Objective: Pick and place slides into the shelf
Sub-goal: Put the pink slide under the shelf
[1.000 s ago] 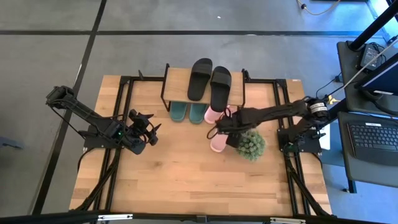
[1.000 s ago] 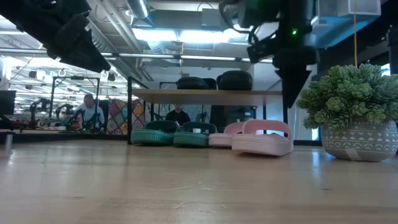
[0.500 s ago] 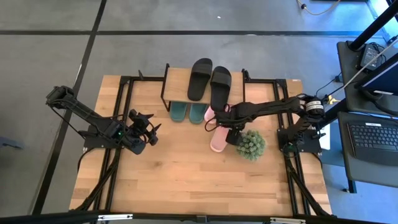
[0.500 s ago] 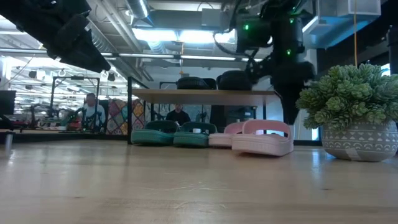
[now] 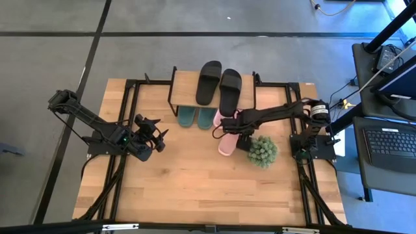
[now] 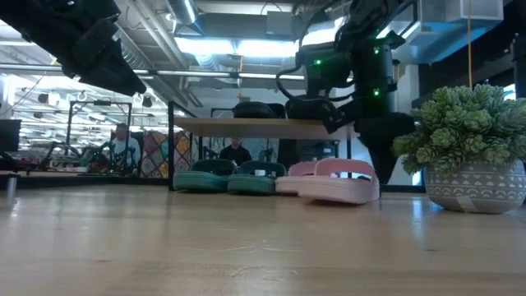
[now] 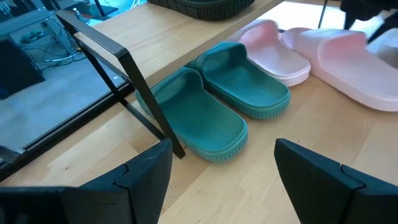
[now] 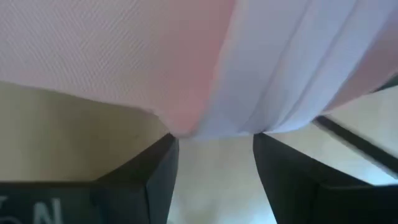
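The right end effector [image 5: 229, 134] is at the outer pink slide [image 5: 227, 144], just in front of the shelf [image 5: 188, 88]; whether its fingers clamp the slide I cannot tell. The step looks like nudging this slide under the shelf beside its mate [image 5: 220, 119]. The left end effector [image 5: 158, 138] waits above the surface [image 5: 195, 188], fingers apart.

Black, teal-green and pink against pale wood

The black slides [image 5: 219, 86] lay on the shelf [image 5: 185, 83] of light wood with black legs; the dark green slides [image 7: 221, 102] were teal with ribbed soles, the pink slides [image 6: 333, 179] pale pink. The plant [image 6: 464, 127] was green in a grey pot [image 6: 475, 187] patterned with white triangles; the table [image 5: 195, 175] was honey-toned planks.
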`<state>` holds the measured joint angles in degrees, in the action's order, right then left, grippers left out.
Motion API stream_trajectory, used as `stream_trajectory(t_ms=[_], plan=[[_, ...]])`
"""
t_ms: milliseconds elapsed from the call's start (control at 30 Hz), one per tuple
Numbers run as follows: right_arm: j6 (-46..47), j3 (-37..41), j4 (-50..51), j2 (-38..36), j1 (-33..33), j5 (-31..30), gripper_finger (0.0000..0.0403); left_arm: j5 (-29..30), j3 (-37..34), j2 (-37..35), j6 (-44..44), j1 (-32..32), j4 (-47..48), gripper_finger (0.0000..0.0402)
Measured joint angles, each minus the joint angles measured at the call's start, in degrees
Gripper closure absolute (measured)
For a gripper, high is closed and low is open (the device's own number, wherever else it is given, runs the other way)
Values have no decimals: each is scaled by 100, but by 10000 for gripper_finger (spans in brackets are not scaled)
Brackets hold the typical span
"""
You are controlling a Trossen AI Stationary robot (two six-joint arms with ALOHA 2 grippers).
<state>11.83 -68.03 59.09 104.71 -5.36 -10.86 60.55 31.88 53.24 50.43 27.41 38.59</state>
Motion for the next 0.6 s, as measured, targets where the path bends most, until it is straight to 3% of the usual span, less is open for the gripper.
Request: stream_trajectory(t_ms=[300,600], plan=[[-315,7,-489,0,-296,-338,195,-2,0,-1,0,0,-1,128],[-280,9,-306,-3,-394,-542,195,-2,0,0,0,-1,-2,128]])
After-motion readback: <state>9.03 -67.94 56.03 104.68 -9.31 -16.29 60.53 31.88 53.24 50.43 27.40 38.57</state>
